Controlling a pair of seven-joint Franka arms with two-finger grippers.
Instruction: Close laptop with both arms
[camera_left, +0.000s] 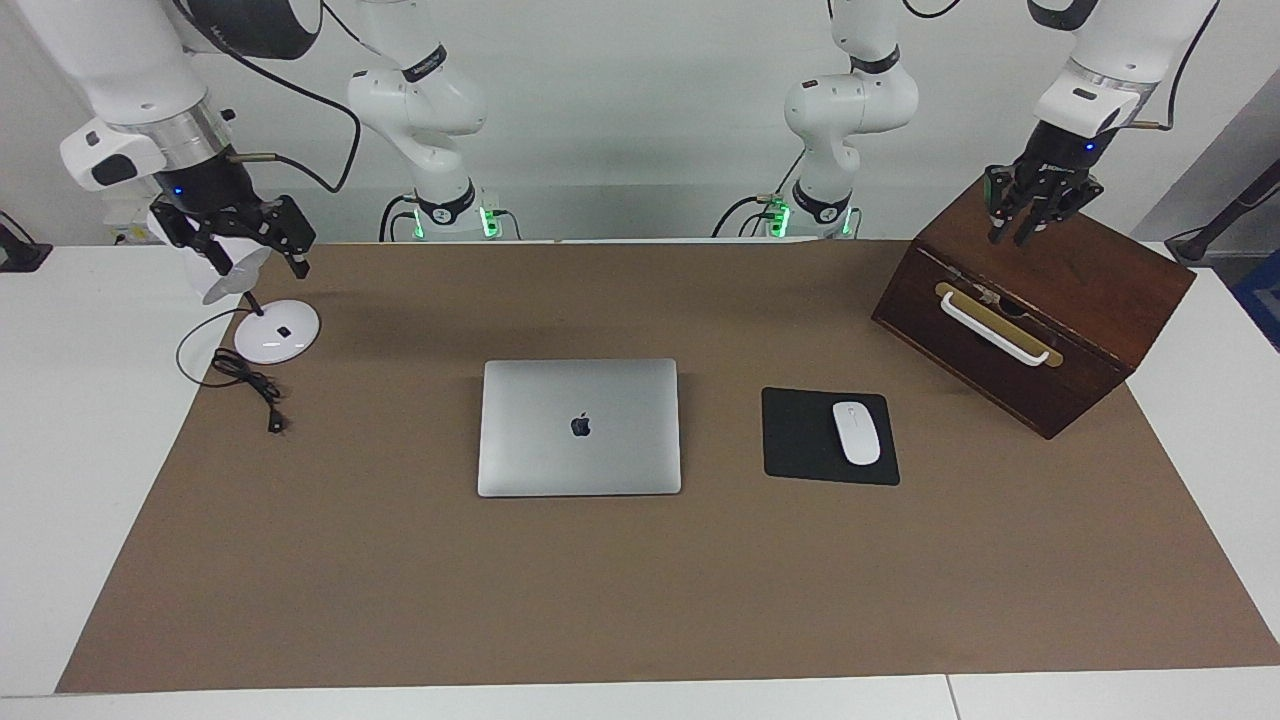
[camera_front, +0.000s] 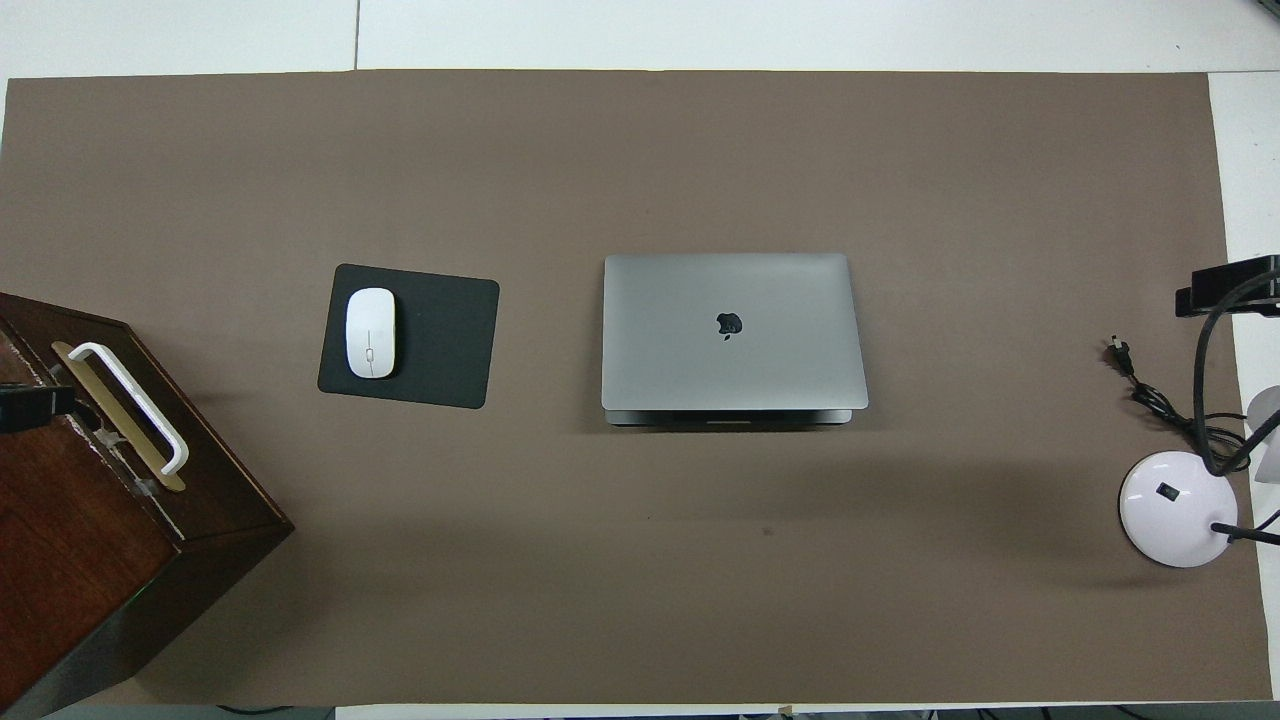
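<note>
The silver-grey laptop (camera_left: 579, 427) lies shut and flat in the middle of the brown mat, its lid with the dark apple logo facing up; it also shows in the overhead view (camera_front: 733, 330). My right gripper (camera_left: 258, 255) is open and empty, up in the air over the white desk lamp at the right arm's end of the table. My left gripper (camera_left: 1012, 232) hangs just over the top of the wooden box at the left arm's end. Neither gripper is near the laptop. Only the grippers' tips show in the overhead view.
A black mousepad (camera_left: 800, 440) with a white mouse (camera_left: 856, 432) lies beside the laptop toward the left arm's end. A dark wooden box (camera_left: 1060, 300) with a white handle stands tilted there. A white lamp base (camera_left: 277, 336) and its black cord (camera_left: 250, 385) are at the right arm's end.
</note>
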